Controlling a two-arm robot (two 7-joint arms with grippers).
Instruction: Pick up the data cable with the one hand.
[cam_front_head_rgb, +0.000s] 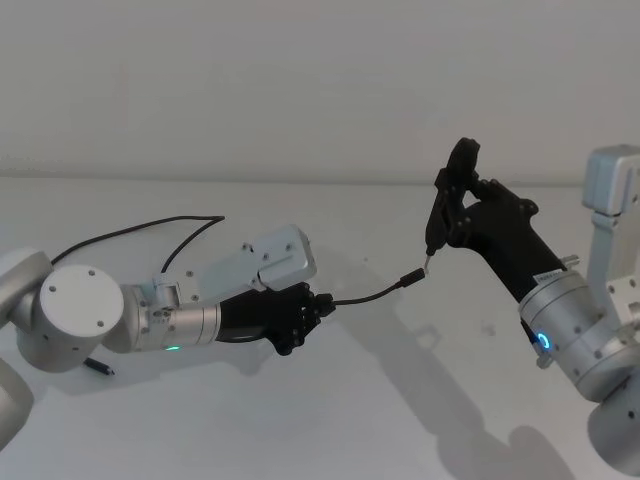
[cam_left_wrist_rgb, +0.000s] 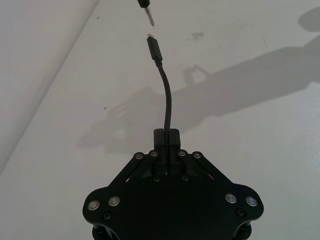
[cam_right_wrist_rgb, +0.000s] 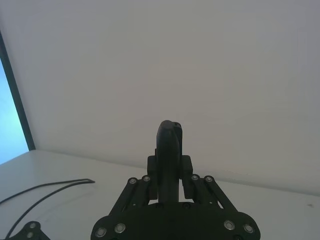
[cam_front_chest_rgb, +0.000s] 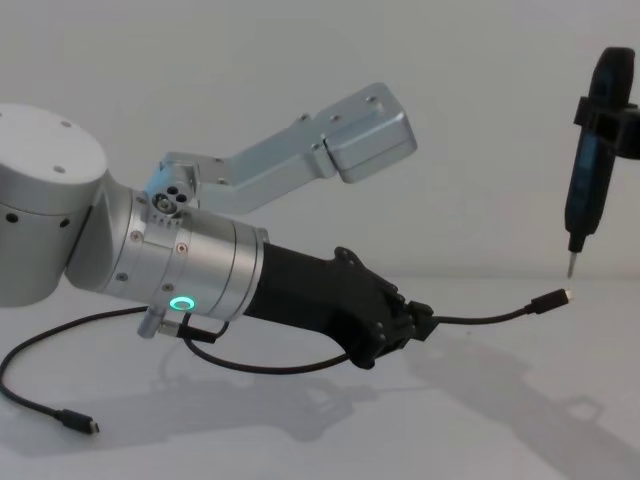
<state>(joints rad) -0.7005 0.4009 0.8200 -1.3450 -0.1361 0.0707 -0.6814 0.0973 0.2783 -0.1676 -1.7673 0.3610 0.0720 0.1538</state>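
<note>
My left gripper (cam_front_head_rgb: 318, 305) is shut on the data cable (cam_front_head_rgb: 370, 295) a short way back from its plug (cam_front_head_rgb: 412, 277). The held stretch arcs forward above the white table, and the silver tip (cam_front_chest_rgb: 565, 294) hangs just under the point of a black pen-like tool (cam_front_chest_rgb: 595, 150). My right gripper (cam_front_head_rgb: 462, 205) is shut on that tool and holds it upright, point down. In the left wrist view the cable (cam_left_wrist_rgb: 167, 100) rises from between the left gripper (cam_left_wrist_rgb: 166, 136) fingers toward the tool's point (cam_left_wrist_rgb: 148, 14). The right wrist view shows the right gripper (cam_right_wrist_rgb: 169, 167) clamped around the tool's body (cam_right_wrist_rgb: 169, 142).
The remaining cord (cam_front_head_rgb: 140, 232) loops over the table behind my left arm and ends in a second plug (cam_front_chest_rgb: 78, 423) near the front left. The white table (cam_front_head_rgb: 400, 420) stretches bare between the two arms, with a plain wall behind.
</note>
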